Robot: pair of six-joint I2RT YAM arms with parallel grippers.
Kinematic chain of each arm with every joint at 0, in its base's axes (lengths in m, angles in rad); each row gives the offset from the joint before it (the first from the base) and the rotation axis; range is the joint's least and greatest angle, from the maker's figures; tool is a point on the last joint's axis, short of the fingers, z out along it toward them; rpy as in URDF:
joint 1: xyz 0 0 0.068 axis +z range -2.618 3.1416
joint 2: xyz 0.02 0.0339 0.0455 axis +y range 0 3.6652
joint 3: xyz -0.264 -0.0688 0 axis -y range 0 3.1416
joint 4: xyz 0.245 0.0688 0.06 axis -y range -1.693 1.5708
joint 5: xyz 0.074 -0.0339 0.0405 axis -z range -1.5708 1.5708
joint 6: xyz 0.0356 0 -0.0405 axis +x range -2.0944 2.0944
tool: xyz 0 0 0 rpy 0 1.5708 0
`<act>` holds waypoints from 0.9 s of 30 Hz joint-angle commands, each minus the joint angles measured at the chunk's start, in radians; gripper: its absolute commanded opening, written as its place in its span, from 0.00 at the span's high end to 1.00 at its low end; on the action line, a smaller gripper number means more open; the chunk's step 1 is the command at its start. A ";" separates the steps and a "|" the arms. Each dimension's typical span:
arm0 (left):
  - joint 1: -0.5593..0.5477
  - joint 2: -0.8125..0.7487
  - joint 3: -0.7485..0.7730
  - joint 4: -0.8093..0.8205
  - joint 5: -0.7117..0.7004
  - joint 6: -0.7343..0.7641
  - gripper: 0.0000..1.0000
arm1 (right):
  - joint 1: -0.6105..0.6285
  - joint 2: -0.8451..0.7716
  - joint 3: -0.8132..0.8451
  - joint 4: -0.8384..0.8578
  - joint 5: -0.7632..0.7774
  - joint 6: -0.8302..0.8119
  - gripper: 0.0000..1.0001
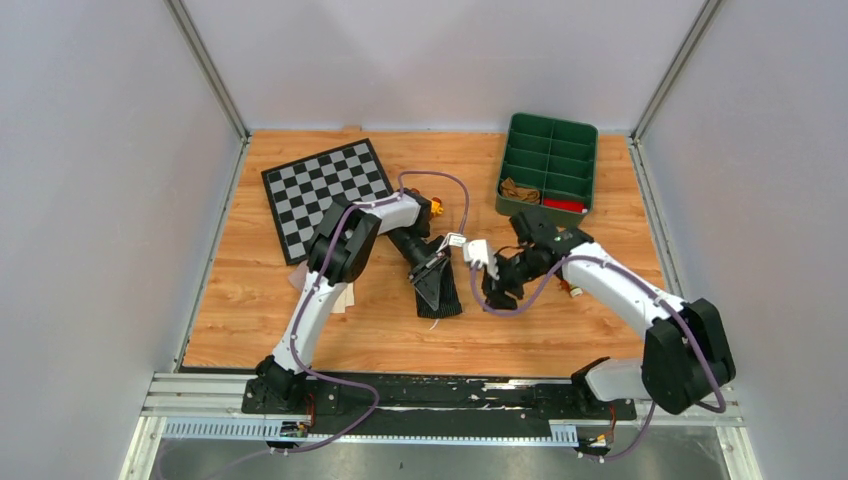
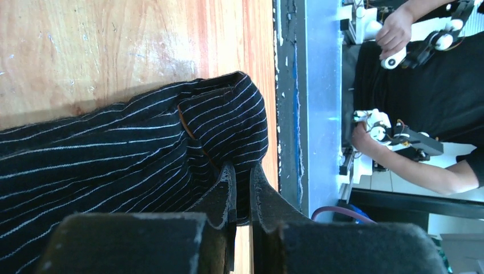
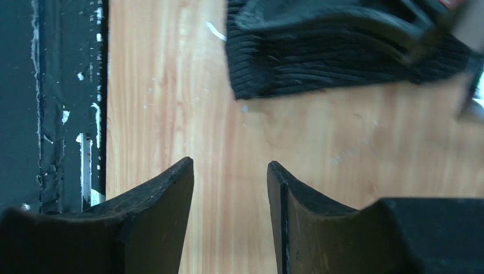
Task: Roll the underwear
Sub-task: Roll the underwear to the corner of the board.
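The black underwear (image 2: 114, 171) is pinched between the nearly closed fingers of the left gripper (image 2: 242, 171). The right gripper (image 3: 230, 171) is held half open and empty over the table (image 3: 319, 131), with the underwear just ahead of it. A green tray (image 1: 552, 121) is seen well apart, beyond its wrist.

Pale grey walls (image 1: 100, 150) around a wooden tabletop (image 1: 235, 325); aluminium rail (image 1: 200, 395) along near edge

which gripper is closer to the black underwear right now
Left. The left gripper is on the black underwear, its fingers closed on a fold of the cloth. The right gripper is open above the table beside the garment, not touching it.
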 commanded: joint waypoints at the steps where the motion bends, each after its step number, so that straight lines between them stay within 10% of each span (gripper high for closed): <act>1: 0.005 0.048 0.012 0.040 -0.038 0.017 1.00 | 0.160 -0.082 -0.084 0.274 0.048 -0.033 0.48; 27: 0.005 0.035 -0.005 0.099 -0.065 -0.031 1.00 | 0.381 0.223 -0.060 0.422 0.146 -0.015 0.55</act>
